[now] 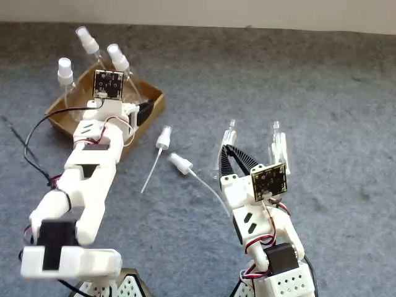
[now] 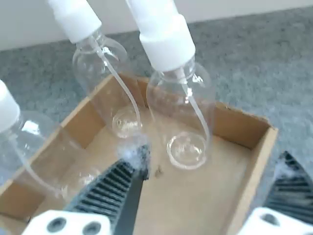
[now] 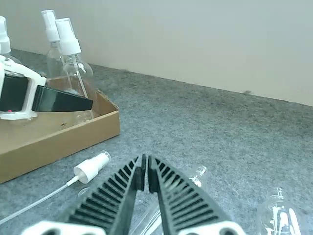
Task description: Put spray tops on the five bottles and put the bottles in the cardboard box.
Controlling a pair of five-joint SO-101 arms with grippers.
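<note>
Left arm (image 1: 86,179): extended well forward from its base, links nearly in line, wrist pitched downward over the far-left part of the bench. Its jaws stand wide apart with nothing between them.

Right arm (image 1: 260,223): held nearer its base, wrist low and aimed forward. Its jaws are closed tip to tip and empty.

box (image 2: 247,134): three bottles (image 2: 178,112) crowd far side, floor under left claw (image 2: 215,159) bare | table (image 1: 322,80): two spray tops (image 1: 164,137) loose
</note>
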